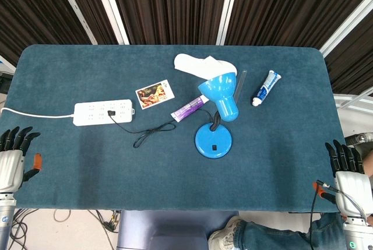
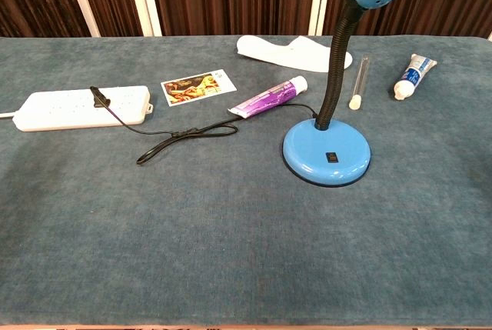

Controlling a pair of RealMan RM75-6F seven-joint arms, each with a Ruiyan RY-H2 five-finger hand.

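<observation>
The left hand [image 1: 11, 157] at eight o'clock and the right hand [image 1: 348, 177] at four o'clock hold nothing, fingers apart, off the tabletop [image 1: 70, 157] edges. The blue lamp [image 1: 214, 139] stands near centre, plugged into the power strip [image 1: 104, 112] at nine o'clock; likely bottom-heavy, its flexible neck [image 2: 336, 68] offers a grip.

Desk [image 2: 231, 253] is covered in matt blue cloth, slightly napped. Lamp [image 2: 327, 153] is seen in glossy blue plastic, its neck [image 2: 336, 68] ribbed black. Power strip [image 2: 81, 107] is smooth white plastic. Purple tube [image 2: 269, 97] is shiny. Card [image 2: 197, 86] is printed paper. Each robot hand [image 1: 11, 159] [image 1: 349, 180] is cased in silver with black fingers.
</observation>
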